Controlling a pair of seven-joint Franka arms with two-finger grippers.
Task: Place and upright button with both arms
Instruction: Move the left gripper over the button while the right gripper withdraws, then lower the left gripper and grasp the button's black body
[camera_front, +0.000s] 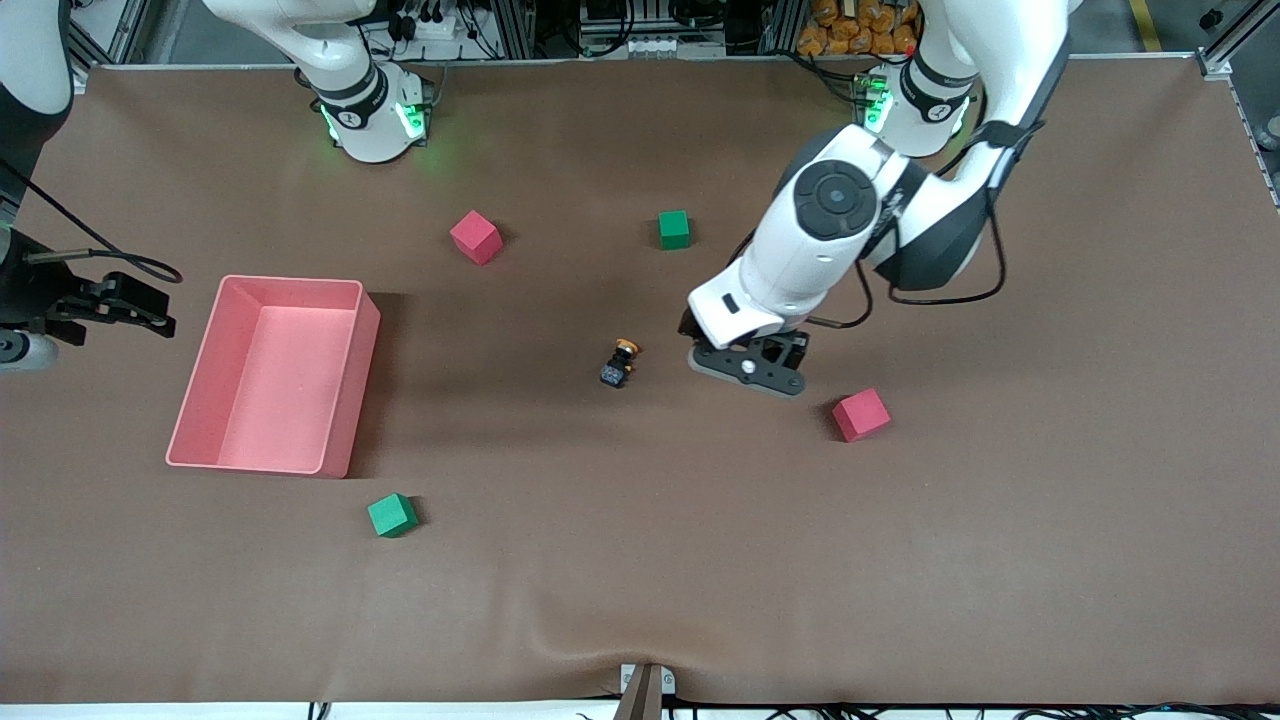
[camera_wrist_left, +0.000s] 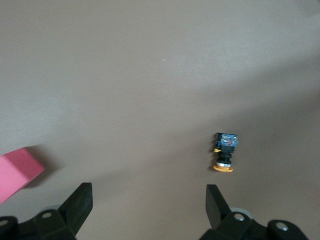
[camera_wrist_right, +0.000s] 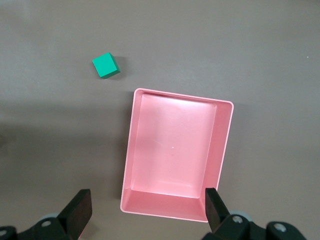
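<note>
The button (camera_front: 620, 364) lies on its side on the brown table, its orange cap toward the robots' bases and its dark body toward the front camera. In the left wrist view the button (camera_wrist_left: 225, 151) lies just off one fingertip. My left gripper (camera_front: 745, 366) hangs well above the table between the button and a red cube (camera_front: 860, 414); it is open and empty (camera_wrist_left: 147, 200). My right gripper (camera_front: 135, 305) waits in the air beside the pink bin (camera_front: 290, 283) at the right arm's end; it is open and empty (camera_wrist_right: 145, 202).
The pink bin (camera_wrist_right: 182, 95) holds nothing. A green cube (camera_front: 391, 515) lies nearer the front camera than the bin and shows in the right wrist view (camera_wrist_right: 105, 65). A red cube (camera_front: 476, 237) and a green cube (camera_front: 674, 229) lie nearer the bases. The other red cube shows in the left wrist view (camera_wrist_left: 15, 175).
</note>
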